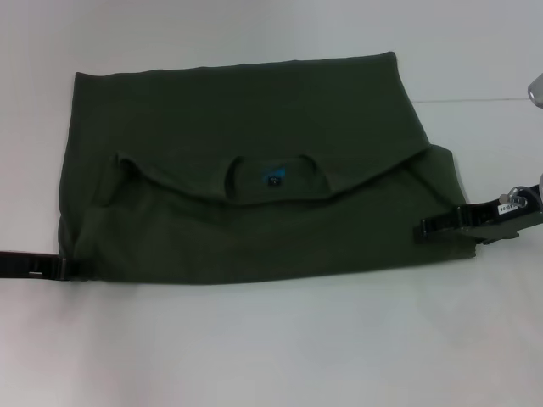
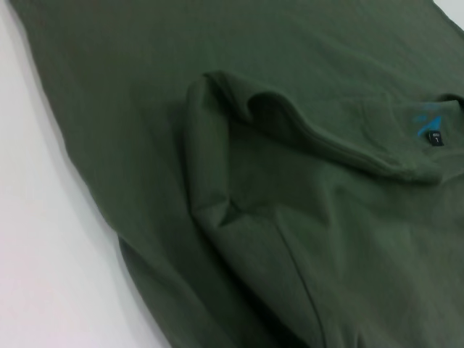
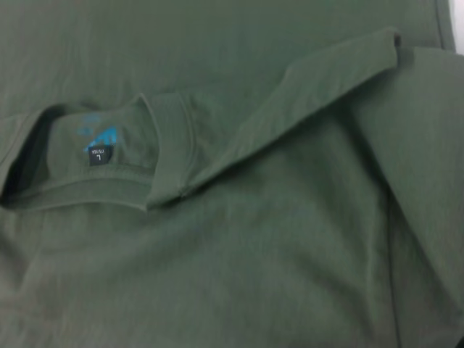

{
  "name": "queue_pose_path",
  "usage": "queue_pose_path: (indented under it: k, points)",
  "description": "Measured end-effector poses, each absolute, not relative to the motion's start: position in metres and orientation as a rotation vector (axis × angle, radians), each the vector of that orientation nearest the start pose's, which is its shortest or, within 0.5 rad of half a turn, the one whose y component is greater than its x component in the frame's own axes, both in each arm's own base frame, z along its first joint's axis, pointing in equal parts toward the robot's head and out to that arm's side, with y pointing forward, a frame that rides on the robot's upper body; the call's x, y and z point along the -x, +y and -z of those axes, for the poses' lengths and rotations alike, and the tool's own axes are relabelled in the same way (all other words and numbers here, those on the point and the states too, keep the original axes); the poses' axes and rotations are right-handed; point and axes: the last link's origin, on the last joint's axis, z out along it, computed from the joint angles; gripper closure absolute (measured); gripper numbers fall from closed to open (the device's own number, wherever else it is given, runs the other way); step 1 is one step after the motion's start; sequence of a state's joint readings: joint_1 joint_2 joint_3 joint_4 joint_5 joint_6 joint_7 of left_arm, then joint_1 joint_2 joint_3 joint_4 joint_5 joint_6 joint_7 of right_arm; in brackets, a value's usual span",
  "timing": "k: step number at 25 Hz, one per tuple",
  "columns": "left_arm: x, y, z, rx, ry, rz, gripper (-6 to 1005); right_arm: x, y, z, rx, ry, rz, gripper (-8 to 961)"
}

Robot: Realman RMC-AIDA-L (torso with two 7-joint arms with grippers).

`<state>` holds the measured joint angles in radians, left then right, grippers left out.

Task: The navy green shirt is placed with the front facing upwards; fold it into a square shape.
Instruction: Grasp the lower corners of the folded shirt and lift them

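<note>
The navy green shirt lies spread across the middle of the white desk, already folded into a wide, roughly rectangular shape. Its near part is doubled away from the robot, so that plain green cloth shows on top, and the folded edge runs in a shallow curve across the middle of the garment. The ribbed round collar opens just under that edge, with the small blue neck label inside it. A small letter L shows at the neck.

The left end effector sits low at the shirt's near left corner, its dark fingers reaching in along the desk to the hem; whether they are apart or together I cannot tell. The right end effector lies at the shirt's right edge, its fingers flat over the cloth there; their state cannot be told either.

Both wrist views show folds of green cloth, the collar and the label.
</note>
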<state>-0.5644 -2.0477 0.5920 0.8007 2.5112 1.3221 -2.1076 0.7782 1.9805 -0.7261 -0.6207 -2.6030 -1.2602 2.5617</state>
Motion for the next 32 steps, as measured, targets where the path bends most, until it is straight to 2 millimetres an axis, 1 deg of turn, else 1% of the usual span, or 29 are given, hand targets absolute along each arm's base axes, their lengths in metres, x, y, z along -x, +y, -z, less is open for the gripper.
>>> queue_pose_path:
  k: [6, 14, 19, 25, 30, 32]
  points:
    - [0.3285, 0.3542, -0.0386, 2.267, -1.424, 0.122, 936, -0.2823, 0.4025, -0.0220, 2.118, 1.735, -0.003, 107]
    - [0.3272, 0.3554, -0.0386, 2.269, -1.422, 0.125, 935, -0.2824, 0.4020, -0.0207, 2.130, 1.722, 0.028, 336]
    - [0.3256, 0.3572, -0.0391, 2.269, -1.422, 0.126, 935, -0.2823, 0.4031, -0.0228, 2.128, 1.715, 0.029, 586]
    - [0.3224, 0.3584, -0.0415, 2.280, -1.433, 0.129, 935, -0.2834, 0.4038, -0.0254, 2.122, 1.710, 0.028, 798]
    - [0.3203, 0.3575, -0.0441, 2.284, -1.466, 0.130, 935, -0.2834, 0.4041, -0.0263, 2.140, 1.684, 0.034, 909]
    - [0.3198, 0.3567, -0.0451, 2.288, -1.478, 0.125, 935, -0.2836, 0.4038, -0.0265, 2.150, 1.673, 0.038, 909]
